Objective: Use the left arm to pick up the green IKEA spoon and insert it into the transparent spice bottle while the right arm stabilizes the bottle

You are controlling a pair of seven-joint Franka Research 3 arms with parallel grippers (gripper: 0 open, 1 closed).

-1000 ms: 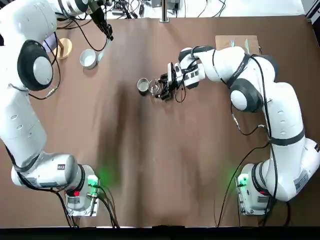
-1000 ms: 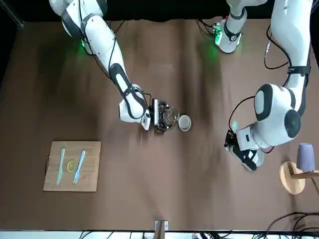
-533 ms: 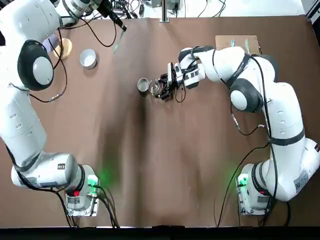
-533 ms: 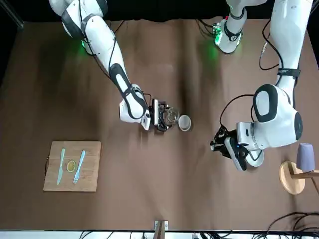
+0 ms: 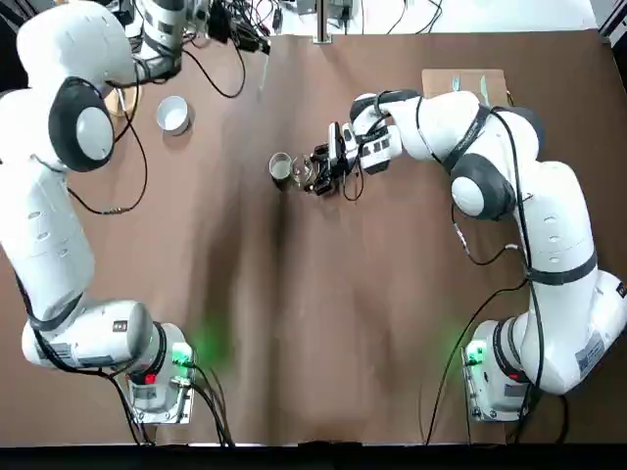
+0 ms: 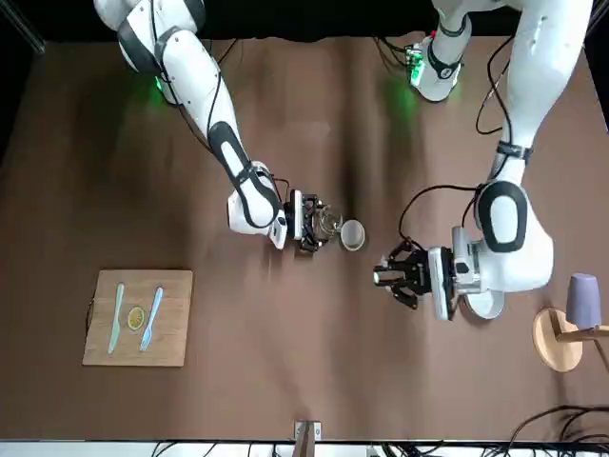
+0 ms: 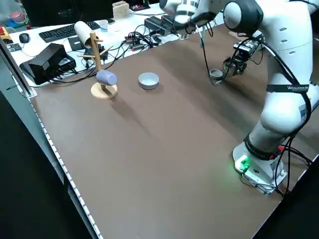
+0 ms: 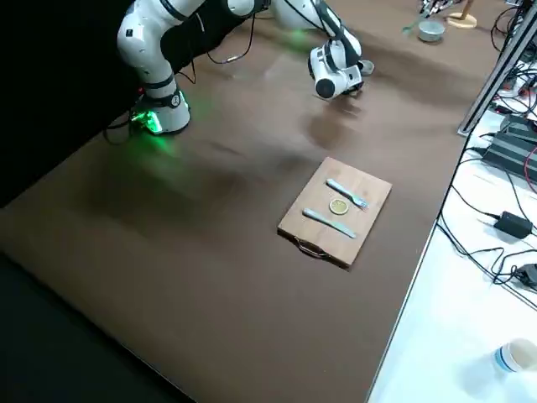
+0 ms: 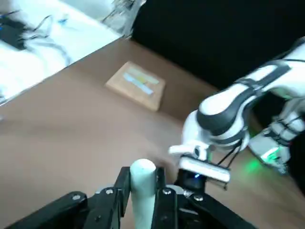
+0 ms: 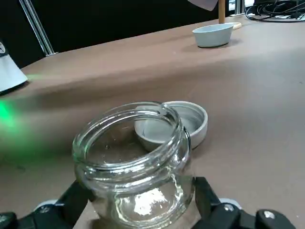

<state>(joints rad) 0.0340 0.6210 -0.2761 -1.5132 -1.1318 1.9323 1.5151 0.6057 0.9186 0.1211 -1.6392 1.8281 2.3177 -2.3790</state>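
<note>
The transparent spice bottle [image 10: 132, 168] stands upright mid-table, mouth open, with my right gripper [image 5: 318, 178] shut on its lower body from the side. The bottle [image 6: 328, 221] sits just beside a small white dish. My left gripper [image 5: 255, 39] is raised over the far part of the table, left of and beyond the bottle, shut on the green IKEA spoon [image 9: 142, 177]. The pale spoon [image 5: 265, 70] hangs down from the fingers, well short of the bottle's mouth. In the front view the left gripper [image 6: 392, 278] floats right of the small white dish.
The small white dish [image 5: 281, 167] nearly touches the bottle on its left. A white bowl [image 5: 173, 114] and a wooden mug tree [image 5: 122, 95] stand at the far left. A wooden board [image 6: 139, 317] at the far right carries a teal fork and knife.
My left arm has swung right from above the white bowl towards the table's middle, carrying the spoon. The right gripper and bottle have stayed put.
</note>
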